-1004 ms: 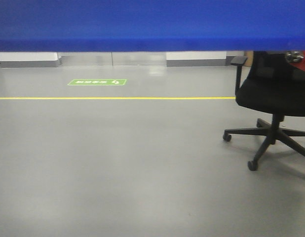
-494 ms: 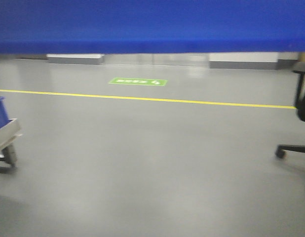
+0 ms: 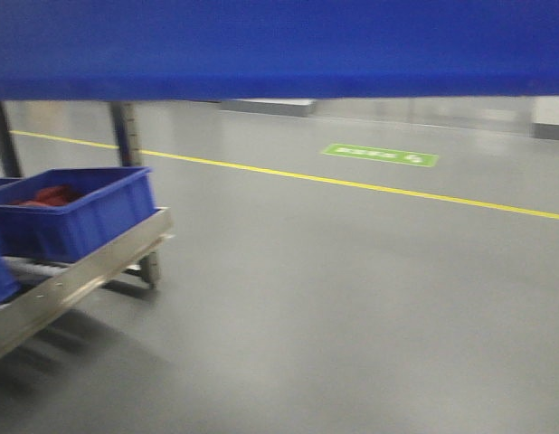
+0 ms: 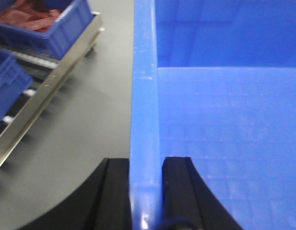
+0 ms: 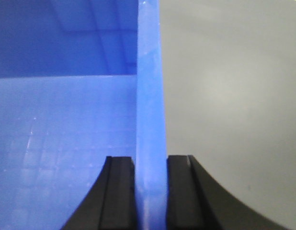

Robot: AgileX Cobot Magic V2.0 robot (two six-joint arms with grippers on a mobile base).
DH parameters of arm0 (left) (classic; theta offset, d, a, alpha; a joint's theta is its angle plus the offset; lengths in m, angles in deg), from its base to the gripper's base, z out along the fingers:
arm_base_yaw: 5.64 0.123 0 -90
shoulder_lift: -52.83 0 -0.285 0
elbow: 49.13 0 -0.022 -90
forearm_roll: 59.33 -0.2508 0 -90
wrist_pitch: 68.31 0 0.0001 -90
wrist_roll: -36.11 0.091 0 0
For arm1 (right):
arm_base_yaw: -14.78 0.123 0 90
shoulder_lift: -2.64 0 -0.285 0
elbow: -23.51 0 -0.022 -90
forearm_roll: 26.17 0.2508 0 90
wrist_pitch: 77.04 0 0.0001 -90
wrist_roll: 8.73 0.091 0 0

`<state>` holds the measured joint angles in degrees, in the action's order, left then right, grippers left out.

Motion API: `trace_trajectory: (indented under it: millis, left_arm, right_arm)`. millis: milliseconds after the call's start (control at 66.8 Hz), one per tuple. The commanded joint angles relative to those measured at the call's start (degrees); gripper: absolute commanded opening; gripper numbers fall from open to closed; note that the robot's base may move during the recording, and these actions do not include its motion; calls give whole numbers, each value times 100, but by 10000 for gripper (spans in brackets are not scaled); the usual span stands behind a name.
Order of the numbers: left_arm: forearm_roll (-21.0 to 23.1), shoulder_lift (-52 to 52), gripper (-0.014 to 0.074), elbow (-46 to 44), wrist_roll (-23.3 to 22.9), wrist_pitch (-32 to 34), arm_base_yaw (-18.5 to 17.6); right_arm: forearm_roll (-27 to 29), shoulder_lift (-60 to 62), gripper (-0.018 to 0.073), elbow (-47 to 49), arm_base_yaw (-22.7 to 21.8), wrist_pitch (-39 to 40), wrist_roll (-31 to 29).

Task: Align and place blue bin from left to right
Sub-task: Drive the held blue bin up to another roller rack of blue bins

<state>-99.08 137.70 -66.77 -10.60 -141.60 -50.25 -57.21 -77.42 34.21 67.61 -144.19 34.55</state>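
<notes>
— Where's the blue bin (image 3: 279,45)?
— Held up between your 2 hands, above the floor (image 3: 352,298). In the front view its wall fills the strip at 12 o'clock.
— And the hands?
— Your left hand (image 4: 147,191) is clamped narrow on the bin's left wall. Your right hand (image 5: 150,187) grips the right wall the same way.
— Anything nearby?
— At 9 o'clock a metal rack (image 3: 80,271) carries a smaller blue crate (image 3: 76,221) with red parts (image 3: 44,194). A yellow line (image 3: 352,183) crosses the floor.

Glossy grey floor (image 3: 370,316) with yellow line (image 3: 352,183) and green marker (image 3: 380,155).
</notes>
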Motion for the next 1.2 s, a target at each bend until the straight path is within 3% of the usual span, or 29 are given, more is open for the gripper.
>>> trace_trajectory:
  millis: [0,1183]
  left_arm:
    - [-193,-75,-111,-71,-40,416,-61]
    - [-193,-75,-111,-71,-40,416,-61]
  right_arm:
    - [-149,89,-78,58,46,471,-15]
    - [-149,89,-78,58,46,471,-15]
